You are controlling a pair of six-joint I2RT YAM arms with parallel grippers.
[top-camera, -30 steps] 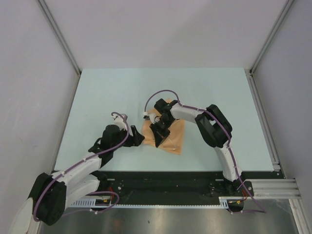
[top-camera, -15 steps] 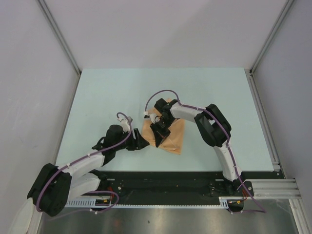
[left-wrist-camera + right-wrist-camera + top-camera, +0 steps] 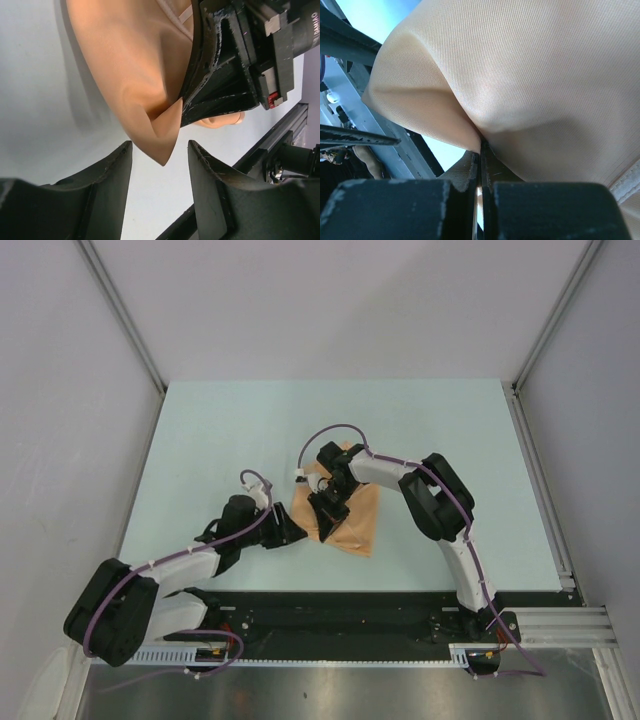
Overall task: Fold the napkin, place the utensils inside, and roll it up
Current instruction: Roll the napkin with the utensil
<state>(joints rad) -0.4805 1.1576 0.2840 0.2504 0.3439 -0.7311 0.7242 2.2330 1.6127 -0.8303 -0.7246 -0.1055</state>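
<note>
The peach napkin lies folded near the middle of the table. My right gripper is shut on a raised fold of the napkin, its fingers pressed together on the cloth. My left gripper sits just left of the napkin, open. In the left wrist view a pointed corner of the napkin reaches just between the left gripper's fingertips without touching either one. The black right gripper shows behind that corner. The utensils are out of view.
The pale blue table is bounded by grey walls and metal posts. A black rail runs along the near edge, and shows too in the left wrist view as the rail. The right arm arches over the napkin's right side.
My left gripper has slid right toward the napkin's corner and its jaws have narrowed. The right gripper has kept its hold and place.
</note>
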